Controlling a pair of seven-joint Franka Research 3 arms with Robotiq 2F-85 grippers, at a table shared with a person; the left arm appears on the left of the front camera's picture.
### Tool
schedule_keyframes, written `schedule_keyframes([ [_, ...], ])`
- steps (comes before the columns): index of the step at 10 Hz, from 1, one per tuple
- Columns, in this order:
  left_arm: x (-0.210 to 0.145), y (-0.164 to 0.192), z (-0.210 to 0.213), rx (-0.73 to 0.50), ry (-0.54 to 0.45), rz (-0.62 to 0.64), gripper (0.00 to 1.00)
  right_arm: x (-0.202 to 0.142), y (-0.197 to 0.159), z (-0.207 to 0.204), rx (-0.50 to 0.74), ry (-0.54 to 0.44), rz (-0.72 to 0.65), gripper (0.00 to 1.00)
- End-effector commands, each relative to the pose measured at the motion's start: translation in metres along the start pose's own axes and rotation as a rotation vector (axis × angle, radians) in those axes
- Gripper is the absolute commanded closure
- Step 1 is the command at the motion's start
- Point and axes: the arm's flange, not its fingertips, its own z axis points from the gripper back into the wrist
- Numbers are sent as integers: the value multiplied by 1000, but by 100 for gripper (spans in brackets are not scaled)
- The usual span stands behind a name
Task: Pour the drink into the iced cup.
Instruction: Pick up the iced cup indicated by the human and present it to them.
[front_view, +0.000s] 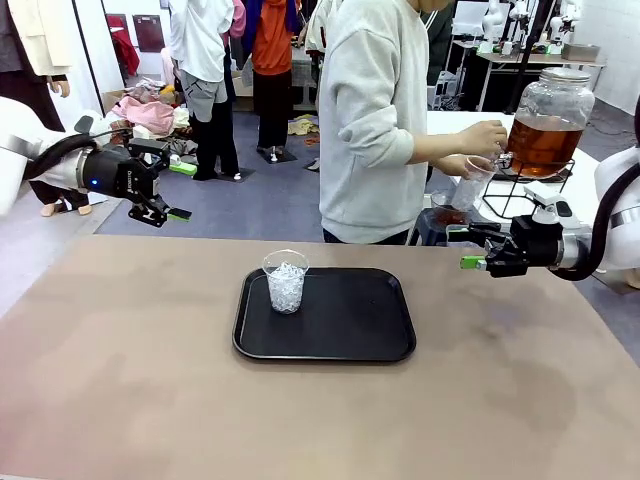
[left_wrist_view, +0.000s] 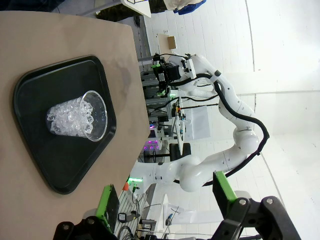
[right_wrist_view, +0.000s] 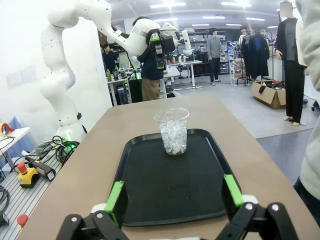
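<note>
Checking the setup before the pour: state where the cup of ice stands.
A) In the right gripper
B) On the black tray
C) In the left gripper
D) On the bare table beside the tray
B: the cup of ice stands upright on the black tray, toward its left side, while the left gripper and right gripper both hover open and apart from it.

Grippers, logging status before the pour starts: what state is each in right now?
Left gripper: jaws open, holding nothing.
Right gripper: jaws open, holding nothing.
</note>
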Motion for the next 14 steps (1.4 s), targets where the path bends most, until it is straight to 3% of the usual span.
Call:
schedule_keyframes([
  [1, -2, -3, -1, -9, -7, -1, 0, 3, -1, 0, -4, 8, 4, 0],
  [14, -2, -3, -1, -9, -7, -1, 0, 3, -1, 0, -4, 8, 4, 0],
])
